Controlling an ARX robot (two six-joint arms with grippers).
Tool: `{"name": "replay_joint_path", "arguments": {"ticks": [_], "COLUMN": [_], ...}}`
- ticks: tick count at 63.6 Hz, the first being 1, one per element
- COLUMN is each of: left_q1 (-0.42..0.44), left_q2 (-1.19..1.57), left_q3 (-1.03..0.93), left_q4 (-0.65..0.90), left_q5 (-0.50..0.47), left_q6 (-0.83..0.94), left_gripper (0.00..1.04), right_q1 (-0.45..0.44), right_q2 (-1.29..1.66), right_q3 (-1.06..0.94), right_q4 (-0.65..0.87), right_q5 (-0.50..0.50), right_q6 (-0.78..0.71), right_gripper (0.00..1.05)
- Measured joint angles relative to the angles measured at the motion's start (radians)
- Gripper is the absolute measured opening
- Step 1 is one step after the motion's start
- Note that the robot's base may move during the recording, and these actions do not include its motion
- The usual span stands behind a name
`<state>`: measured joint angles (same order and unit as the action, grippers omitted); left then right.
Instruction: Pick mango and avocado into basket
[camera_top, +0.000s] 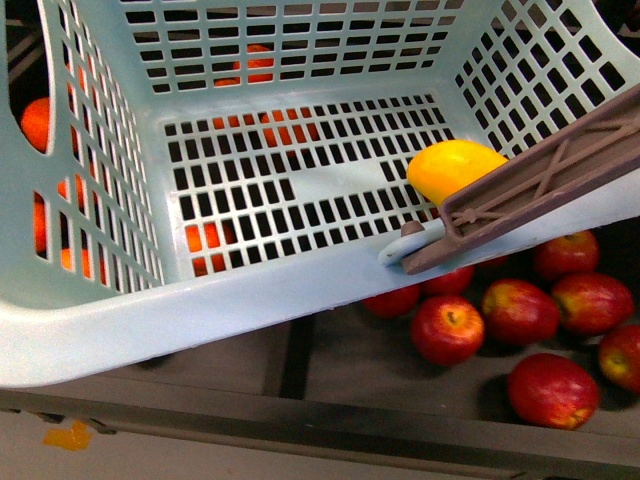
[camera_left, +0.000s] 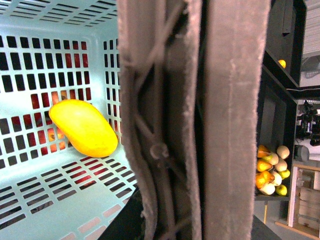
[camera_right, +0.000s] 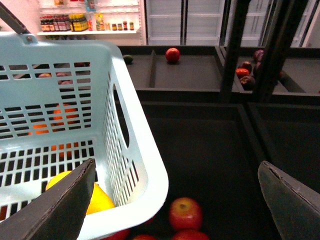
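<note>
Smooth yellow mango (camera_top: 455, 168) lies in the teal basket (camera_top: 250, 290); right end effector (camera_right: 176, 164) gapes wide, empty.

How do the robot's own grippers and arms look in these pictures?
The right gripper shows clearly: two flat, matte, dark grey fingers tapering to blunt tips, with paler edges. No cables or markings are visible. The left gripper shows only partly, at the basket handle; both arms are out of sight.
</note>
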<state>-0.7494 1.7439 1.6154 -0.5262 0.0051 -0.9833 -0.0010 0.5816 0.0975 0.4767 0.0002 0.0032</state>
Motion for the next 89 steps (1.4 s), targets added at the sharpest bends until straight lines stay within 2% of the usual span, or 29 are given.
{"name": "replay_joint_path", "arguments": {"ticks": [89], "left_q1": [0.0], "left_q2": [0.0], "left_q3": [0.0], "left_q4": [0.0], "left_q5": [0.013], "left_q6": [-0.001], "left_gripper": [0.15], "right_q1": [0.001], "right_q2": [-0.001], "right_q3": [-0.002], "right_q4": [0.0], "right_q5": [-0.001], "right_q6": [0.0], "right_gripper": [0.96]}}
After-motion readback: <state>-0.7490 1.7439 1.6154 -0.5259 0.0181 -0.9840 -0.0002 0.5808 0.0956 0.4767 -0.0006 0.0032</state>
